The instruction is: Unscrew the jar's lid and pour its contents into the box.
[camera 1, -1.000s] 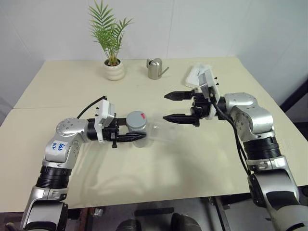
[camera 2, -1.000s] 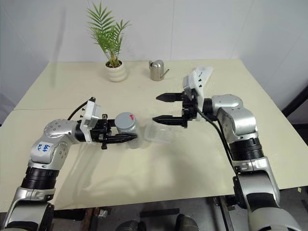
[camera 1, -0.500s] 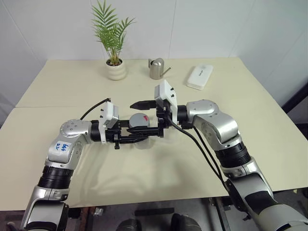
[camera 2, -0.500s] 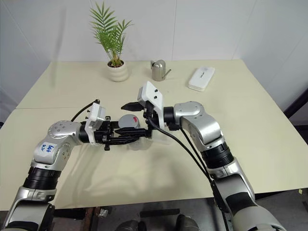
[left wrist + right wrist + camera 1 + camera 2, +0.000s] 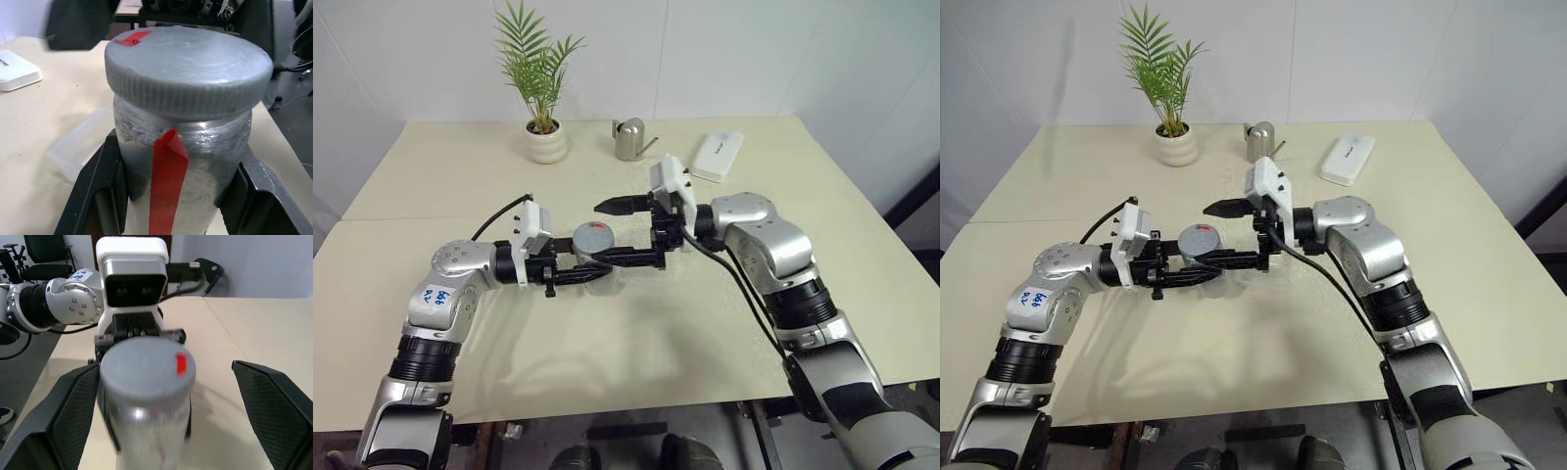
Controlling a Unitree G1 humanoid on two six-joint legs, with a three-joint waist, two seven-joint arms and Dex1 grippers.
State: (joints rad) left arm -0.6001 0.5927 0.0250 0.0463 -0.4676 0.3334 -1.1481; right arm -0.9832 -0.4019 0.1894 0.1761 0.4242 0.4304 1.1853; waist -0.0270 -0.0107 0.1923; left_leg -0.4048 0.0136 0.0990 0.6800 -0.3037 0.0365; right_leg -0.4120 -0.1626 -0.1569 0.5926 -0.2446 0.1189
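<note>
A: What has moved since one second ago?
B: The right gripper [image 5: 628, 233] has swung left from over the table's right half to the jar [image 5: 595, 257].
A: Current finger position?
B: Spread wide, one finger beyond the lid [image 5: 593, 238], one on its near side.

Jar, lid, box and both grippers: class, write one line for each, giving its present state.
jar: upright, clamped by the left gripper.
lid: on the jar, not yet gripped.
box: on the table just right of the jar; contents cannot be told.
left gripper: shut on the jar's body.
right gripper: open, fingers either side of the lid.
</note>
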